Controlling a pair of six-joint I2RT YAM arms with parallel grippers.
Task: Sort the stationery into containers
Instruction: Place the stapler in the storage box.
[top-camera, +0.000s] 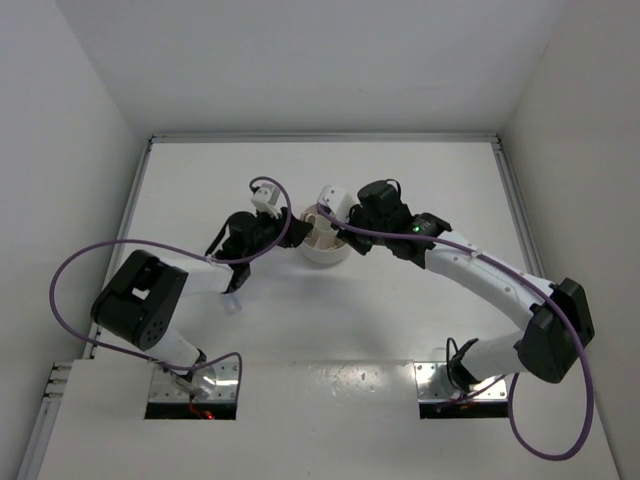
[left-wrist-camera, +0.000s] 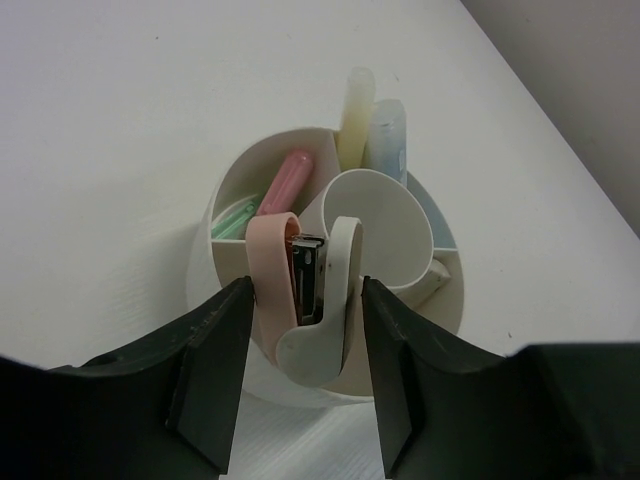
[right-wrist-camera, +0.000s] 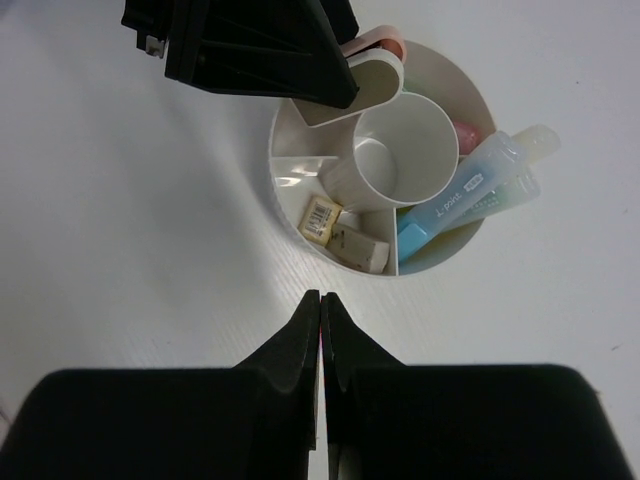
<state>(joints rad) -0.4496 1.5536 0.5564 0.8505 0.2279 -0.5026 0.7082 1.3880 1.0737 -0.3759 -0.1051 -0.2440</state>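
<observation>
Hovering at the bowl (left-wrist-camera: 205, 270), left claw (left-wrist-camera: 305, 290) straddles a stapler (left-wrist-camera: 310, 350) standing in an outer compartment; gripping or freed, can't tell. Right claw (right-wrist-camera: 321, 300) clenched, empty, nearby. Markers (right-wrist-camera: 470, 190), erasers (right-wrist-camera: 322, 217) inside.

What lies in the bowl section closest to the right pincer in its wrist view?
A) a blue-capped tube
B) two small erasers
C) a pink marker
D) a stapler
B: two erasers lie in the section of the bowl directly ahead of the shut right pincer.
</observation>
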